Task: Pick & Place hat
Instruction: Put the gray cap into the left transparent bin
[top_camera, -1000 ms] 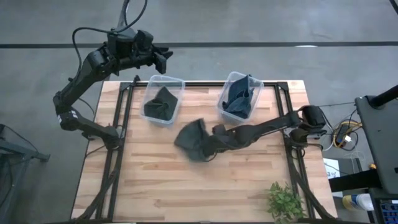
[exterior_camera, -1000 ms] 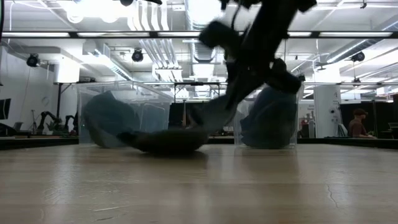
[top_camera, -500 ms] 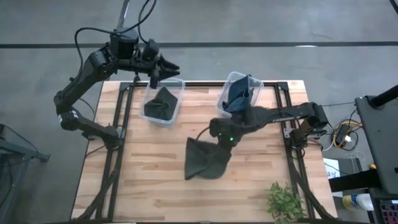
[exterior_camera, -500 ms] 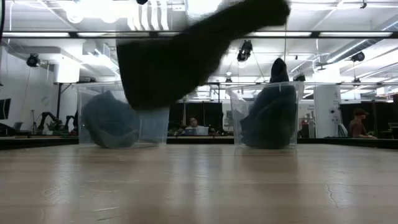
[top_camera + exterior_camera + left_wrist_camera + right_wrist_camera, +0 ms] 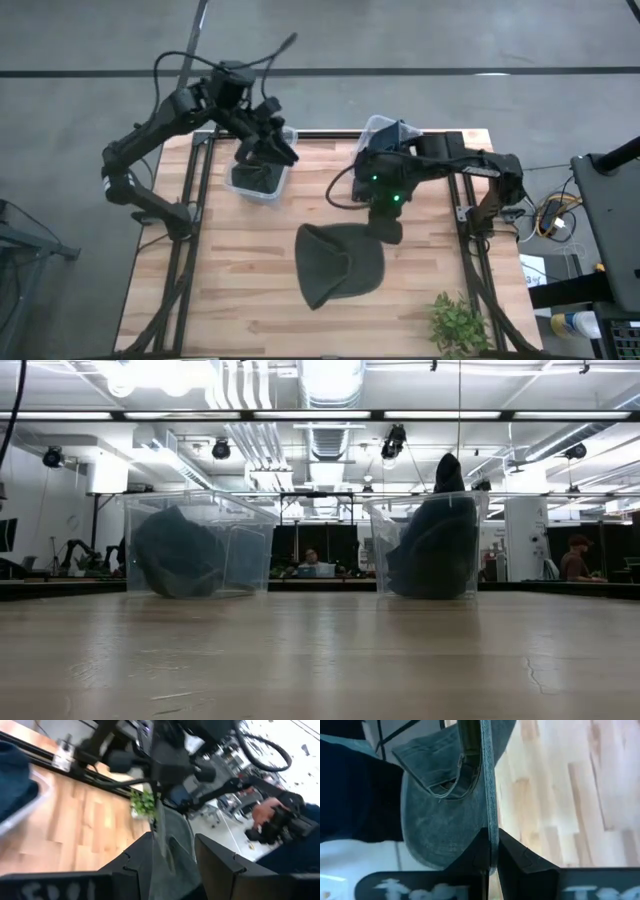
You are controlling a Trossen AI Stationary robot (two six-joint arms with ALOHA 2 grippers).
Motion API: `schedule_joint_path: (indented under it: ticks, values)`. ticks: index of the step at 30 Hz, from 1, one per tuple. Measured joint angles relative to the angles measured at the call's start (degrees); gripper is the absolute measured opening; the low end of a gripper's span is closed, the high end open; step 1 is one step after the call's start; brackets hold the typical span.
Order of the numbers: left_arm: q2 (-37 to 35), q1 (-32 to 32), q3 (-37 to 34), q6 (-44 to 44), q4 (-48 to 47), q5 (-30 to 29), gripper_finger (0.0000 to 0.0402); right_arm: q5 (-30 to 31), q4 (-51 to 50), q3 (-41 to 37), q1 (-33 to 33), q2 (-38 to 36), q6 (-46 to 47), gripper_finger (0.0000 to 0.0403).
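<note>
My right gripper (image 5: 386, 233) is shut on a dark grey-green hat (image 5: 340, 266), held high over the table's middle. The hat does not show in the low view. In the right wrist view the hat (image 5: 440, 815) is seen broadside. My left gripper (image 5: 277, 150) is open and empty above the left clear bin (image 5: 240, 184), which holds another dark hat (image 5: 258, 176). In the left wrist view its fingers (image 5: 145, 855) stand apart, with the carried hat (image 5: 175, 837) beyond them. A blue hat (image 5: 384, 158) lies in the right clear bin (image 5: 372, 126). My right gripper pinches the hat's thin edge (image 5: 490, 822) between its two fingers; brim or rim of the crown, I cannot tell. The edge runs along the fingers. The hat is lifted clear of the table and spreads out from the gripper toward the table's near left.
The two clear bins (image 5: 195, 545) (image 5: 430, 545) stand at the table's far side. A small green plant (image 5: 458, 322) stands at the near right corner. Bare wood (image 5: 240, 280) lies on the table's near left. People show in the room behind.
My right gripper has lifted the hat off the table and swung it up and toward the near edge; the hat now hangs clear, above the low view. My left gripper has come from beyond the far edge to above the left bin.
</note>
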Motion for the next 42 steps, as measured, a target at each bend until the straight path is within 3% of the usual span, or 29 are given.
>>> schedule_joint_path:
  ticks: [6,15,26,35,42]
  values:
    - [2.9,-4.9,0.0,-1.3,-0.1,0.0,0.0138,-3.8,-4.3,-0.2,-1.6,0.0,-0.1,0.0011]
    - [8.2,-12.4,0.0,-2.3,0.3,-6.6,0.0138,-3.9,-3.8,-0.2,-2.1,0.2,-2.0,0.0011]
    - [13.4,-18.4,0.0,-7.1,5.4,-6.8,0.0138,-4.2,-3.6,-0.3,-3.9,0.2,-2.6,0.0012]
    - [14.2,-19.5,0.0,-7.3,5.6,-11.7,0.0138,-4.6,-3.6,-0.2,-4.7,0.2,-3.5,0.0012]
    - [13.2,-19.1,0.0,-5.3,5.4,-14.2,0.0138,-9.5,-3.5,-0.2,-4.7,0.2,-3.2,0.0012]
